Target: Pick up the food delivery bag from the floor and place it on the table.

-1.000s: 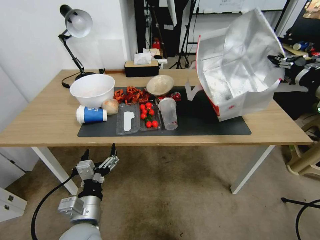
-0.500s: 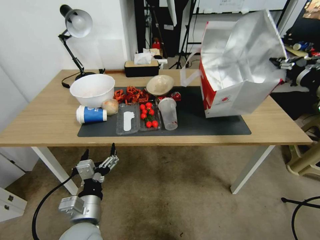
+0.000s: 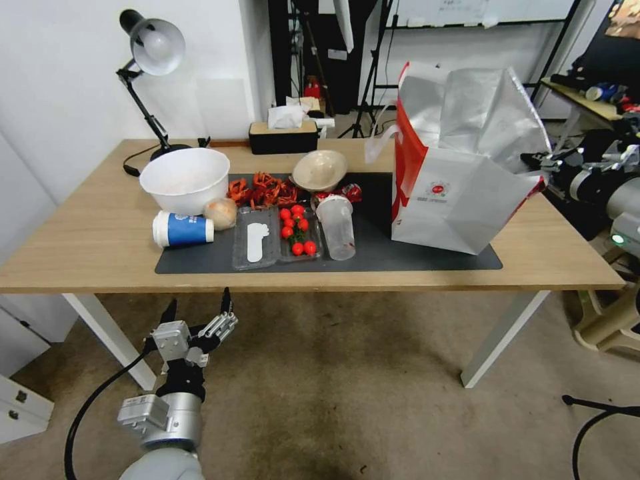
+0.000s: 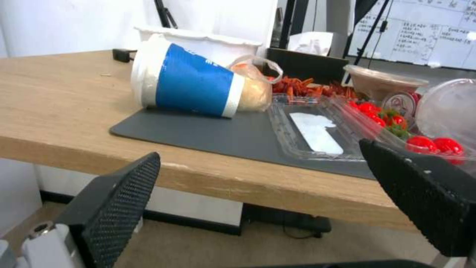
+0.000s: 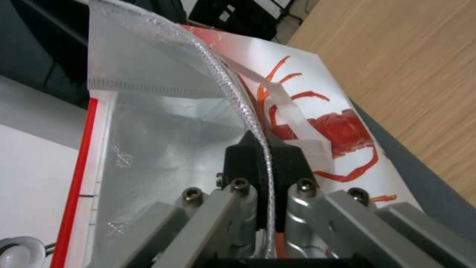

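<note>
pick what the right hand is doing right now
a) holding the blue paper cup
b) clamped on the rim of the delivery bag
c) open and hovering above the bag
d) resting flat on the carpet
b: in the right wrist view the right hand has its fingers pinched on the foil-lined rim of the food delivery bag, which sits on the dark mat of the table.

Food delivery bag (image 3: pixel 460 200): white front, red side panel, silver foil lining, small red logo; red crayfish print (image 5: pixel 342 130). Table (image 3: pixel 87 240): light wood, dark grey mat (image 3: pixel 393 250). Paper cup (image 3: pixel 183 229): blue, white ends. Cherry tomatoes (image 3: pixel 297 230): red.
</note>
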Tool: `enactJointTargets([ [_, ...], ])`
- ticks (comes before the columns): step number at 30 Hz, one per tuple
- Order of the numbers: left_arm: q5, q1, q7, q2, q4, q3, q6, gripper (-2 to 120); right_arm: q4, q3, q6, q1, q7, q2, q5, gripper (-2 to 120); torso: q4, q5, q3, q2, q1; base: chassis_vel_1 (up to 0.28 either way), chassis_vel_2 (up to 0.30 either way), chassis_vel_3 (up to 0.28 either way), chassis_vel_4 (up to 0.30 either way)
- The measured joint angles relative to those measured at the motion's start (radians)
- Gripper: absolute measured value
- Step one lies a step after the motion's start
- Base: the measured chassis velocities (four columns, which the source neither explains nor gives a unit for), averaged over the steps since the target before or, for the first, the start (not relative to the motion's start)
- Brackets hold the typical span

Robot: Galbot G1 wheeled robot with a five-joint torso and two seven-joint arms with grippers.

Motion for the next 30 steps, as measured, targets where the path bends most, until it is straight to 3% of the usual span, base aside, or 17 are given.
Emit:
enactJointTargets([
  [3,0.002,0.001,0.0,-0.001,0.0,0.001,-0.001,100,-0.001,-0.001,-0.001,-0.001,-0.007,-0.001,-0.005,9,-0.0001,0.0001,0.0,0.0,0.0,0.0,0.0,0.0,0.0],
  [4,0.003,0.001,0.0,-0.002,0.0,0.002,-0.001,100,-0.003,-0.006,-0.001,0.003,-0.014,-0.005,-0.011,19,0.0,0.0,0.0,0.0,0.0,0.0,0.0,0.0,0.0],
  [7,0.004,0.002,0.001,-0.002,-0.002,0.002,-0.001,100,-0.012,-0.025,0.0,0.023,-0.021,-0.013,-0.029,32,0.0,0.0001,0.0,0.0,0.0,0.0,0.0,0.0,0.0],
  [16,0.005,0.002,0.001,-0.003,-0.003,0.003,-0.003,100,-0.021,-0.061,0.014,0.053,-0.037,-0.017,-0.09,61,0.0001,0.0001,0.0,0.0,0.0,0.0,0.0,0.0,0.0],
  [23,0.007,0.003,0.003,-0.003,0.0,0.005,-0.007,100,-0.022,-0.078,0.018,0.042,-0.168,-0.021,-0.216,89,0.0,0.0001,0.0,0.0,0.0,0.0,0.0,0.0,0.0],
  [30,0.008,0.003,0.003,-0.003,0.002,0.005,-0.008,100,-0.014,-0.09,0.028,0.031,-0.22,-0.026,-0.297,100,0.0,0.0,0.0,0.0,0.0,0.0,0.0,0.0,0.0],
])
